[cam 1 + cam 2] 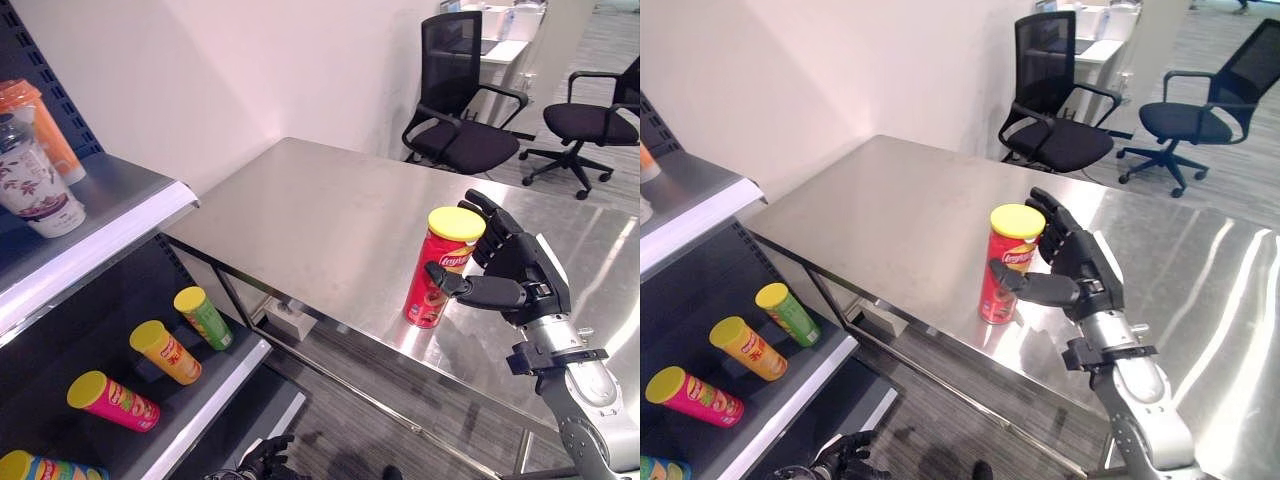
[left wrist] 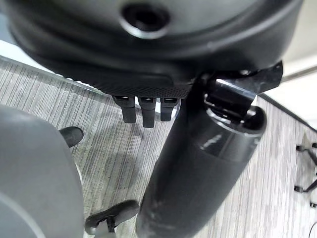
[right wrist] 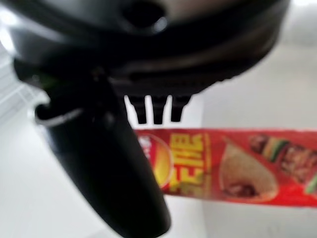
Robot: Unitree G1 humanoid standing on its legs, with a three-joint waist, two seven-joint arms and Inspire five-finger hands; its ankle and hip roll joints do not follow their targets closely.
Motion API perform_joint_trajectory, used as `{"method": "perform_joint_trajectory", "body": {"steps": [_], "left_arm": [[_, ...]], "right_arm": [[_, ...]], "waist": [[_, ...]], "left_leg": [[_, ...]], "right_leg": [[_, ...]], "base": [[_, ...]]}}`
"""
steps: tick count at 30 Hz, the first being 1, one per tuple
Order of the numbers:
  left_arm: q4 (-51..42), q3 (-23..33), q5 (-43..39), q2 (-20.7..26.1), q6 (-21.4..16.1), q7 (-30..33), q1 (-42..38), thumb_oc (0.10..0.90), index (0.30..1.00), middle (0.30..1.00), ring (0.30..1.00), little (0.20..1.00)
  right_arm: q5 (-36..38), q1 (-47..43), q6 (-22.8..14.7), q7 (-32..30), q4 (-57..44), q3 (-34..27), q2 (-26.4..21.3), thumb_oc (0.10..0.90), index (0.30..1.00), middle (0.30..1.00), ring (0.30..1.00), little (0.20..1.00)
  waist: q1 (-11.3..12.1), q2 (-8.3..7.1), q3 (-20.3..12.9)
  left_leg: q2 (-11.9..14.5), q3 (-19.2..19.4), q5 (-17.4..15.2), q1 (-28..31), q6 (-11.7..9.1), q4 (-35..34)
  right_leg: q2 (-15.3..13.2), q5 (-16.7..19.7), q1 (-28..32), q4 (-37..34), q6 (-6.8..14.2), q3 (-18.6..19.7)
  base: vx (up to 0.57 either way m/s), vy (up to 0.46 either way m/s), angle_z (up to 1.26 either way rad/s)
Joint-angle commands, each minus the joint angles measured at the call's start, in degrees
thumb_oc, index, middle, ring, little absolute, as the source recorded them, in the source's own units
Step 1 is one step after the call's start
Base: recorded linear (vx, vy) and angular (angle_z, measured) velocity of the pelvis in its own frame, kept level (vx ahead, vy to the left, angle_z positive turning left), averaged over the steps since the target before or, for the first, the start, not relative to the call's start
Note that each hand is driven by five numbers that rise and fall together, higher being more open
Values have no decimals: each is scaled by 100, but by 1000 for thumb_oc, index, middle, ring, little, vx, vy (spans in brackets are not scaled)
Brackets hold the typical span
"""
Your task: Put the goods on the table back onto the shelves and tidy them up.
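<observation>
Right hand (image 1: 512, 262) open at the red can's (image 1: 437, 268) 3 o'clock, thumb across its front, nothing gripped. Close at mid-height, lift straight to keep it upright. Left hand (image 1: 268, 457) idle, relaxed.

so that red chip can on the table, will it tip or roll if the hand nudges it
The red chip can stands upright, tall and narrow, near the table edge, so a high nudge from the right hand would probably tip it. Being round, once down, it would likely roll on the smooth steel.

Two black mesh-backed office chairs (image 1: 462, 95) (image 1: 597, 112) on castors stand on grey wood-look flooring (image 1: 340, 405) beyond the fingers' far side, near a white desk.
</observation>
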Motion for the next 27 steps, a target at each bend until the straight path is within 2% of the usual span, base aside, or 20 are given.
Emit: {"method": "perform_joint_trajectory", "body": {"steps": [1, 21, 22, 24, 25, 27], "left_arm": [[-46, 46, -124, 497, -77, -33, -179, 800, 900, 900, 900, 900], [-161, 134, -382, 558, -34, -57, -103, 800, 900, 900, 900, 900], [-159, 127, -399, 565, -26, -57, -103, 800, 900, 900, 900, 900], [-159, 129, -399, 563, -26, -57, -103, 800, 900, 900, 900, 900], [-159, 129, -399, 563, -26, -57, -103, 800, 900, 900, 900, 900], [-159, 129, -399, 563, -26, -57, -103, 800, 900, 900, 900, 900]], "right_arm": [[323, -705, -398, -6, -200, -74, -143, 800, 900, 900, 900, 900], [379, -1166, -248, 115, -49, 381, -383, 800, 900, 900, 900, 900], [436, -1268, -222, 129, 28, 455, -478, 595, 592, 592, 592, 592], [437, -1273, -224, 130, 32, 459, -480, 595, 592, 592, 592, 592], [437, -1273, -224, 130, 32, 459, -480, 565, 547, 547, 547, 547], [437, -1273, -224, 130, 32, 459, -480, 565, 547, 547, 547, 547]], "waist": [[179, -441, -183], [313, -454, -204], [323, -466, -199], [321, -465, -199], [321, -465, -199], [321, -465, -199]], "left_leg": [[-17, 103, -183, 73, -29, 39], [-41, -9, -191, 102, -21, 39], [-46, -11, -185, 87, -21, 39], [-46, -12, -185, 86, -21, 39], [-46, -12, -185, 86, -21, 39], [-46, -12, -185, 86, -21, 39]], "right_leg": [[-477, -752, 368, 411, 367, 118], [-507, -817, 437, 492, 366, -24], [-515, -816, 435, 497, 371, -36], [-516, -816, 435, 497, 372, -37], [-516, -816, 435, 497, 372, -37], [-516, -816, 435, 497, 372, -37]], "base": [[16, -2, 11], [7, 0, 4], [0, 0, 0], [0, 0, 0], [0, 0, 0], [0, 0, 0]]}}
